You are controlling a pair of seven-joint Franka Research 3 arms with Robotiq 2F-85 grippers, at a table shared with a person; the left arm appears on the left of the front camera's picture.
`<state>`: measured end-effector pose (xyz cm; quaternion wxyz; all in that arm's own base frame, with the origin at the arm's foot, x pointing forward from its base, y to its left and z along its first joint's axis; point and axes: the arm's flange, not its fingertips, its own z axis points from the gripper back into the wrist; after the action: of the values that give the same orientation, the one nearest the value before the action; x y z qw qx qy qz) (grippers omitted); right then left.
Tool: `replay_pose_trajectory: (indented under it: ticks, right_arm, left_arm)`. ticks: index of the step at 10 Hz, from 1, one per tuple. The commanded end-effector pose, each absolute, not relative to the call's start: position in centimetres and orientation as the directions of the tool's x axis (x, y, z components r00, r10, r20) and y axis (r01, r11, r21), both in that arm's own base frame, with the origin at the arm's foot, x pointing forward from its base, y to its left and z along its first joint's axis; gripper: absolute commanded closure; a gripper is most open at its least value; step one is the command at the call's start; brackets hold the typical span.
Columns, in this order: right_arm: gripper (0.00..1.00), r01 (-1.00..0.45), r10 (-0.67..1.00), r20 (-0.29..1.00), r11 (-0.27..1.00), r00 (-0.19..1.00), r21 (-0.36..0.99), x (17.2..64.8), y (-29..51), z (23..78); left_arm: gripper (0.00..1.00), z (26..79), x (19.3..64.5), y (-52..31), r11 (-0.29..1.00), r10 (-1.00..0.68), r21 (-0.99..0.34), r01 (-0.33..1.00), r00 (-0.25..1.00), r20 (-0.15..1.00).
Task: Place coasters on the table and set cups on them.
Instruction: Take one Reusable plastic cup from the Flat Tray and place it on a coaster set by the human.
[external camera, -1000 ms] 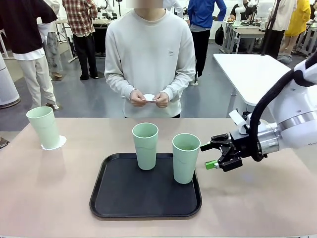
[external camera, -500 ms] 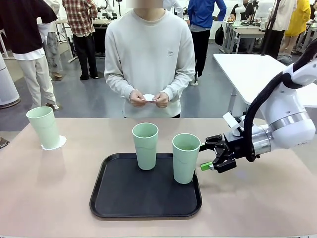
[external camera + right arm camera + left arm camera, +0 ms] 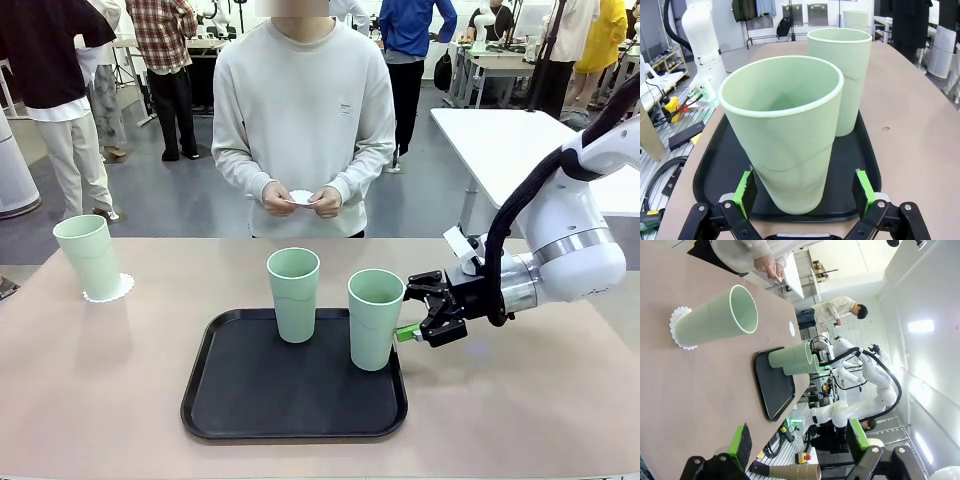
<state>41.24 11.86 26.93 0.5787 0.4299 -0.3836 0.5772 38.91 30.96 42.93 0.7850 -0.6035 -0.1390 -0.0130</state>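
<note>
With right jaws wide about the right cup (image 3: 376,320) on the black tray (image 3: 240,412) at the middle of the desk (image 3: 520,400), risks tipping it left into the neighbouring cup (image 3: 293,295) if closing off-centre, or catching its base on the tray's rim.

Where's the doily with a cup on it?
Front view: the white lacy paper doily lies far left on the beige table, under a pale green plastic tumbler.

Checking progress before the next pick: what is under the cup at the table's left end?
A white lacy coaster lies under that cup, and its scalloped edge shows around the base. The cup covers the coaster's middle, so that part cannot be seen.
</note>
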Motion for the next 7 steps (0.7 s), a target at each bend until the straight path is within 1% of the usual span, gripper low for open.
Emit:
replay_pose_trajectory:
  ticks: [1, 3, 7]
  right_arm:
    - [0.00, -0.999, 0.339, 0.940, -0.033, 0.027, 0.040, 41.67, 12.96, 26.16]
    - [0.00, -0.998, 0.349, 0.936, -0.030, 0.047, 0.061, 41.64, 13.10, 26.07]
    - [0.00, -0.998, 0.357, 0.933, -0.034, 0.043, 0.060, 41.73, 13.60, 25.82]
  left_arm:
    - [0.00, 43.18, 38.96, 31.02, 0.267, 0.164, -0.946, 0.183, 0.959, 0.232]
    - [0.00, 43.18, 38.96, 31.02, 0.267, 0.164, -0.946, 0.183, 0.959, 0.232]
    - [0.00, 43.18, 38.96, 31.02, 0.267, 0.164, -0.946, 0.183, 0.959, 0.232]
